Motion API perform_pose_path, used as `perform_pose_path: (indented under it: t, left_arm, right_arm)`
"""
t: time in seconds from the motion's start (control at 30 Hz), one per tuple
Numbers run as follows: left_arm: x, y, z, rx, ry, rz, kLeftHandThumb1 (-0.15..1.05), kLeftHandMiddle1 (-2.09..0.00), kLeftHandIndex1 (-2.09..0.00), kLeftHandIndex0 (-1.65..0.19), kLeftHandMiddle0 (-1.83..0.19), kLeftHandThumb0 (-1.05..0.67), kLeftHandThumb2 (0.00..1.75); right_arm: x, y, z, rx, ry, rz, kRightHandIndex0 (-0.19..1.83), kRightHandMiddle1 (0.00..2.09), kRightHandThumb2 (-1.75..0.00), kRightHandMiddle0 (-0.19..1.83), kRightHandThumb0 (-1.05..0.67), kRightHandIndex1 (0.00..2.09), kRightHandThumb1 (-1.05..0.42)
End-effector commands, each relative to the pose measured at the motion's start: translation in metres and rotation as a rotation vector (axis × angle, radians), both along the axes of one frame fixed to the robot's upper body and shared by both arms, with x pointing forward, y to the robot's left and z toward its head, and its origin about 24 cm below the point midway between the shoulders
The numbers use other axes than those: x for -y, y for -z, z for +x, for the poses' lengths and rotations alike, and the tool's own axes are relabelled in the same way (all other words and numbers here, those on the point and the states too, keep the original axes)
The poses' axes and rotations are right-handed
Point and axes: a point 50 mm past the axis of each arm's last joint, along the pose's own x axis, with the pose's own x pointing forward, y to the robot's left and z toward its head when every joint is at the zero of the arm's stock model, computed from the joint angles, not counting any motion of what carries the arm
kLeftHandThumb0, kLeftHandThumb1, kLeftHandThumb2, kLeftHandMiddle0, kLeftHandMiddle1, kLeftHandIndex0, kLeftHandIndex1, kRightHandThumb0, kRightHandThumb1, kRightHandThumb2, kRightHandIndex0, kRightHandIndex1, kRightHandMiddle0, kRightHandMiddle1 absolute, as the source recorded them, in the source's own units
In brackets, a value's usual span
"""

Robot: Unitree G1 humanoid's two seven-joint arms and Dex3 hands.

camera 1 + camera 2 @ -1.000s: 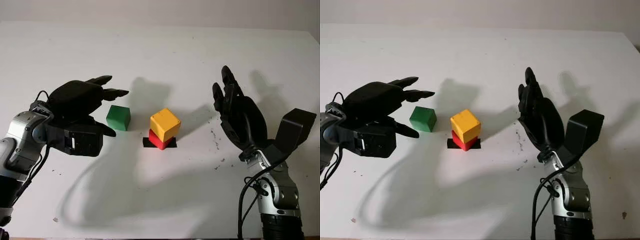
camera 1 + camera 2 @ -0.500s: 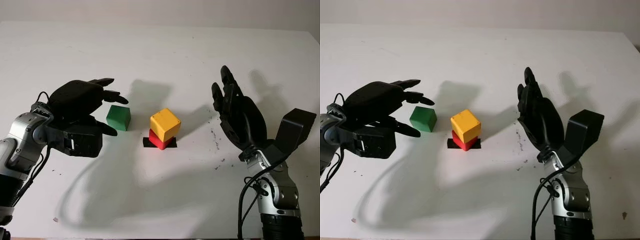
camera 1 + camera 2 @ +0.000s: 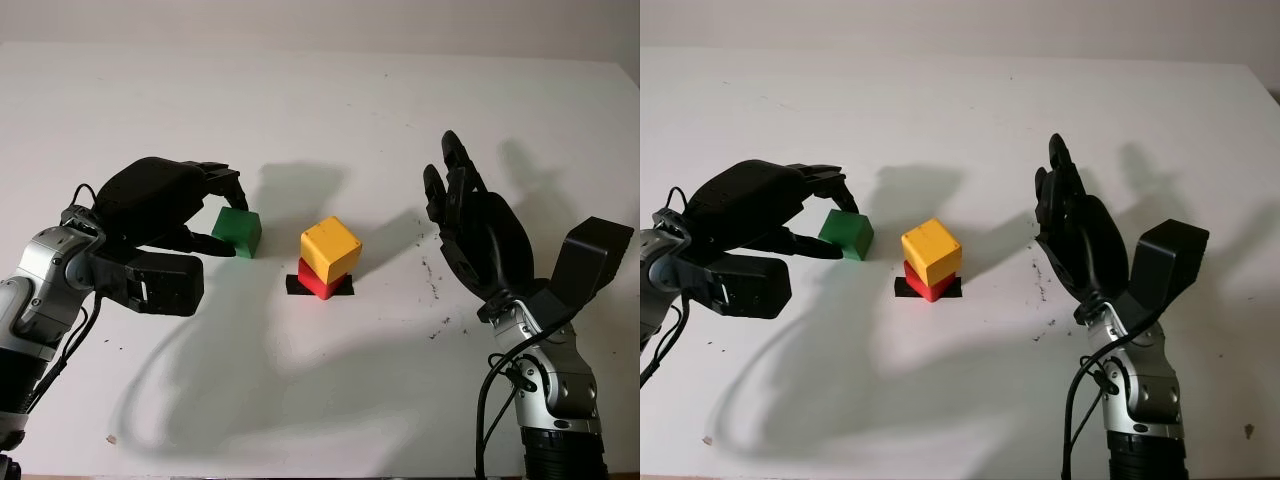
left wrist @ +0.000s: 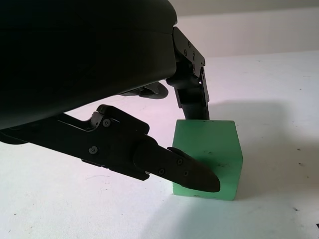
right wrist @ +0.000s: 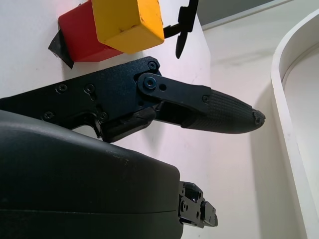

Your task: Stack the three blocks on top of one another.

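The green block (image 3: 238,229) is pinched by the left hand (image 3: 165,203). The yellow block (image 3: 330,248) is set on the red block (image 3: 315,282). Nothing is held by the right hand (image 3: 478,232), its fingers extended.

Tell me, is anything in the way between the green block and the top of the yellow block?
No. The green block sits left of the yellow block, with bare table between. The left hand closes around it.

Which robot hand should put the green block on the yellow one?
The left hand, I think. Its fingers are already curled around the green block. The right hand is open, on the far side of the yellow block, which sits on the red block.
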Motion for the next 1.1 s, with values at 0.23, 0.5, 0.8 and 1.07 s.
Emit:
perform_pose_path:
  t: [0.23, 0.5, 0.8, 1.07]
  left_arm:
    - [0.003, 0.001, 0.003, 0.035, 0.036, 0.024, 1.01, -0.05, -1.18, -0.36, -0.33, -0.37, 0.05]
    - [0.002, -0.020, -0.002, 0.014, 0.068, -0.115, 1.03, -0.07, -1.27, -0.29, -0.37, -0.33, 0.05]
    - [0.010, -0.069, -0.005, -0.029, 0.160, -0.114, 1.05, -0.07, -1.39, -0.26, -0.40, -0.36, 0.07]
    - [0.021, -0.112, -0.007, -0.021, 0.214, -0.104, 1.02, -0.07, -1.32, -0.34, -0.41, -0.38, 0.06]
  right_arm:
    - [0.004, -0.003, -0.001, 0.016, -0.002, 0.006, -0.19, 0.00, -0.64, -0.19, -0.75, 0.00, -1.05]
    - [0.000, -0.002, -0.001, 0.006, -0.014, 0.010, -0.19, 0.00, -0.64, -0.19, -0.74, 0.00, -1.05]
    - [-0.004, 0.000, -0.001, 0.004, -0.013, -0.001, -0.19, 0.00, -0.64, -0.19, -0.73, 0.00, -1.05]
    - [-0.008, 0.004, -0.001, -0.011, -0.018, 0.017, -0.19, 0.00, -0.62, -0.19, -0.72, 0.00, -1.05]
